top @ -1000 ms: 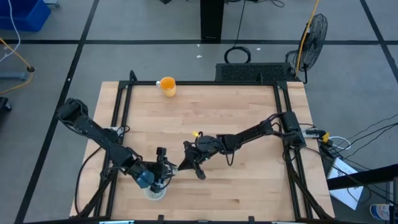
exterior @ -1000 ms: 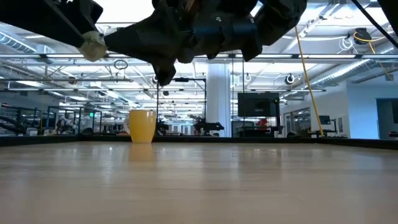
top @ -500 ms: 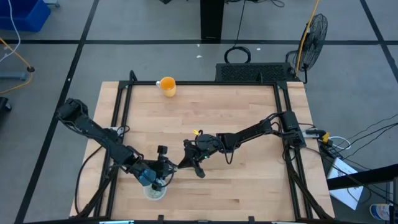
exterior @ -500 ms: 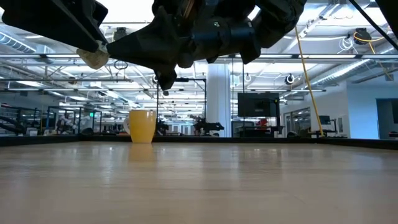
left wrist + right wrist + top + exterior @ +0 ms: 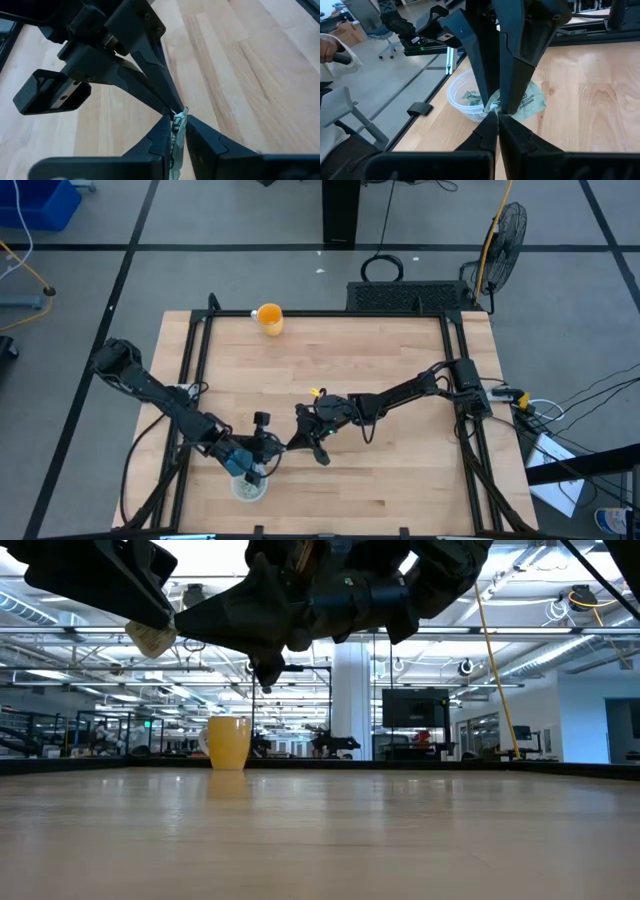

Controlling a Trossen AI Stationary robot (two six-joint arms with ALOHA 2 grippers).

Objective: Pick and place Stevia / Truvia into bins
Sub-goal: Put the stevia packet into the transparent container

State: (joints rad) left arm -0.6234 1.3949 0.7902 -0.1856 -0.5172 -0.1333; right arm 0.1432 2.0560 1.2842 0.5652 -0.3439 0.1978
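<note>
Left gripper (image 5: 266, 457) positioned over the near-left part of the table (image 5: 400, 480), fingertips meeting those of the right gripper (image 5: 287, 448) in mid-air. Left fingers (image 5: 161, 144) clamped on a green-and-white sachet (image 5: 178, 131) — paper edge visible between the pads in the left wrist view. Same sachet (image 5: 521, 102) seen in the right wrist view, hanging behind the crossed fingertips of both arms, green print facing the camera. Right fingers (image 5: 487, 135) drawn together at the tips, touching the sachet's edge; whether they also pinch the paper cannot be told.

Clear plastic cup (image 5: 248, 488) standing on the table just below and beside the left gripper, near the table's front-left edge. Cup (image 5: 464, 98) holding several sachets already, visible through its translucent wall. Held sachet above table level, beside the cup's rim rather than inside it.

Yellow mug (image 5: 269, 317) upright at the far edge of the table — well apart from both arms. Same mug (image 5: 229, 743) visible in the low view, with both arms overhead.
</note>
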